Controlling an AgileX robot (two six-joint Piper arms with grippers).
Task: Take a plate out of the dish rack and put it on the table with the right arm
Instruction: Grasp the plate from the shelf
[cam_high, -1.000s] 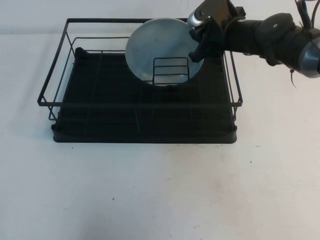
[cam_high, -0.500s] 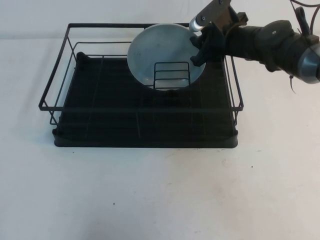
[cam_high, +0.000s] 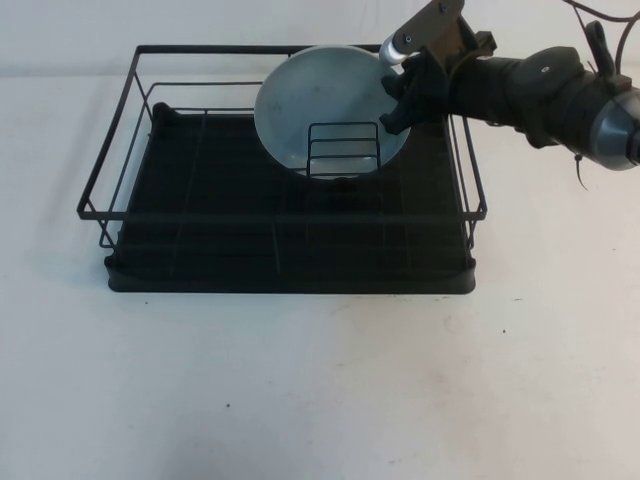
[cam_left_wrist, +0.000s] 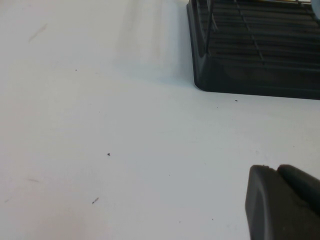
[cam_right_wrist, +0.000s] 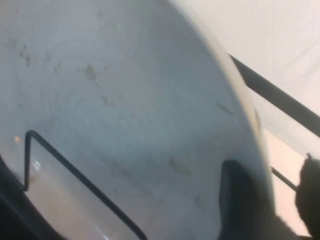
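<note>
White table (cam_high: 300, 390) under both grippers (cam_high: 393, 95) (cam_left_wrist: 282, 205)

The black wire-frame dish rack (cam_high: 285, 170) fills the white tabletop's (cam_high: 320, 390) far half; its near half lies open.

The right claw (cam_high: 400, 95) hangs at the rack's far right corner, its fingers straddling the pale grey-blue round plate's (cam_high: 320, 100) rim; the left claw (cam_left_wrist: 282, 205) sits above the tabletop, well back from the rack's near left corner.

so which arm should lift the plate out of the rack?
Right. The right hand is at the plate rim, a finger on each face. The plate leans on the divider in the dish rack. The left hand is above the table, outside the rack.

Even diffuse light, soft shadows; wrist views blurry, plate (cam_right_wrist: 125, 115) close-up defocused.
</note>
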